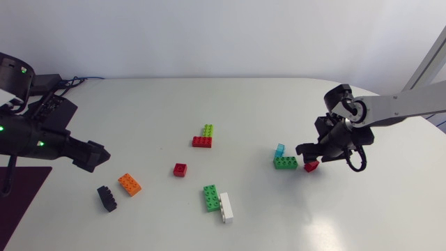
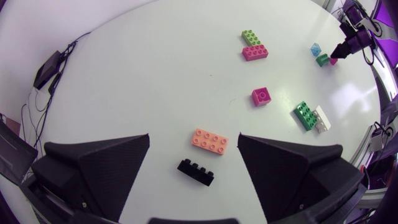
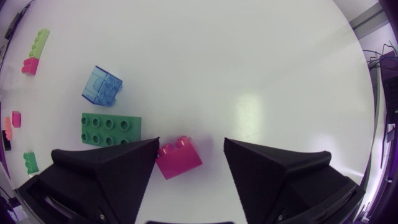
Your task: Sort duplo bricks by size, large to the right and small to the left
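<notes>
Currently my right arm reaches in from the right of the bench (image 1: 230,97), and the right gripper (image 3: 189,148) hangs low over a small red brick (image 3: 179,158). Its fingers stand wide: the brick rests on the bench between them, close against one finger and clear of the other. Just left of this brick lies a green brick (image 1: 284,162), with a clear blue brick (image 1: 280,149) just beside it on the far side.

My left arm sits at the left edge; the left gripper (image 1: 97,155) is likewise spread wide and holds nothing. Ahead of it, at the near left, lie an orange brick (image 1: 129,184) and a black brick (image 1: 106,199), near each other but apart.

At mid-bench a long red brick (image 1: 202,141) touches a lime brick (image 1: 208,130) on its far side. A second small red brick (image 1: 180,169) lies alone, nearer to me. Toward the near edge a second green brick (image 1: 211,197) lies side by side with a white brick (image 1: 226,207), the two touching.
</notes>
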